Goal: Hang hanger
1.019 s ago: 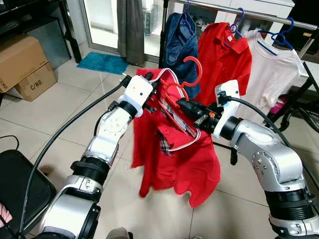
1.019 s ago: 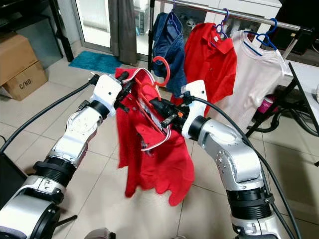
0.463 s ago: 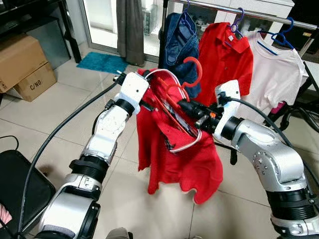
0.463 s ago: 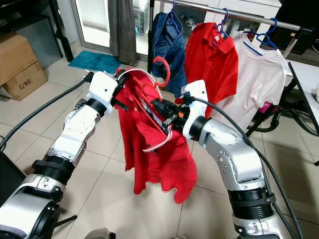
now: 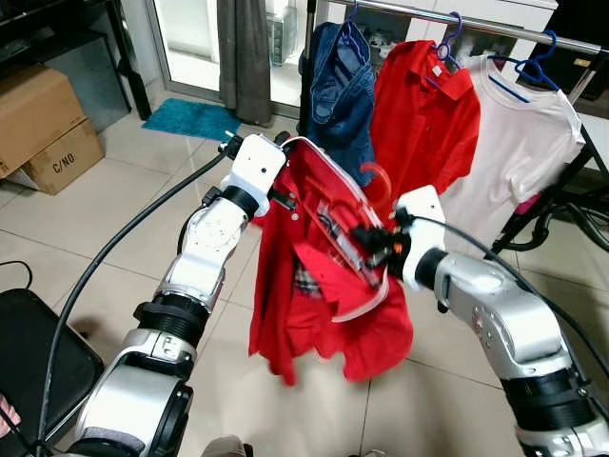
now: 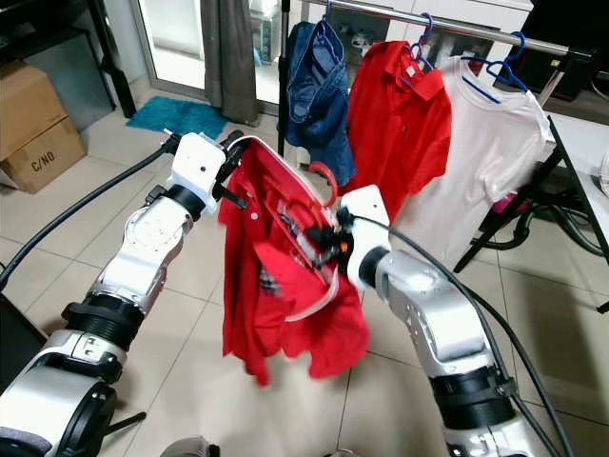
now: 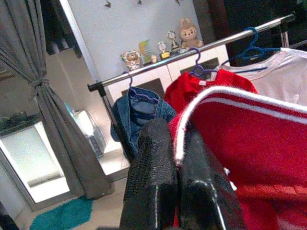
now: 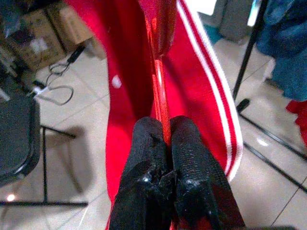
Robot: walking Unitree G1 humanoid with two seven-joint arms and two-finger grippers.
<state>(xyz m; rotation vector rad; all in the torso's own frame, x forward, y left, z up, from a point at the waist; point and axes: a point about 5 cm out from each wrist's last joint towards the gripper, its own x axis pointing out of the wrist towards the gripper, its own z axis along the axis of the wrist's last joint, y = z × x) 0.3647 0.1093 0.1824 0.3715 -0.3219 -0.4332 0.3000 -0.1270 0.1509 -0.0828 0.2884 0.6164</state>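
Note:
A red polo shirt [image 5: 319,305] with a white-striped collar hangs between my two grippers in front of the clothes rail [image 5: 457,21]. Inside it is a red hanger [image 8: 160,81]; its hook [image 5: 378,180] sticks up by my right wrist. My left gripper [image 5: 284,152] is shut on the striped collar edge [image 7: 192,103], holding the shirt's upper corner up. My right gripper [image 5: 364,240] is shut on the hanger's thin red bar inside the shirt, lower and to the right of the left one. The shirt's body droops below both arms.
A denim garment [image 5: 338,86], a red polo [image 5: 423,114] and a white tee [image 5: 519,133] hang from the rail on blue hangers. Cardboard boxes [image 5: 43,124] stand at the left, a teal mat [image 5: 195,119] and grey curtain [image 5: 245,57] behind, a black chair [image 5: 38,352] at lower left.
My right gripper and the hanger have dropped lower and come nearer to me, so the hook sits lower. The shirt has swung and sagged. My left gripper holds the collar in nearly the same place.

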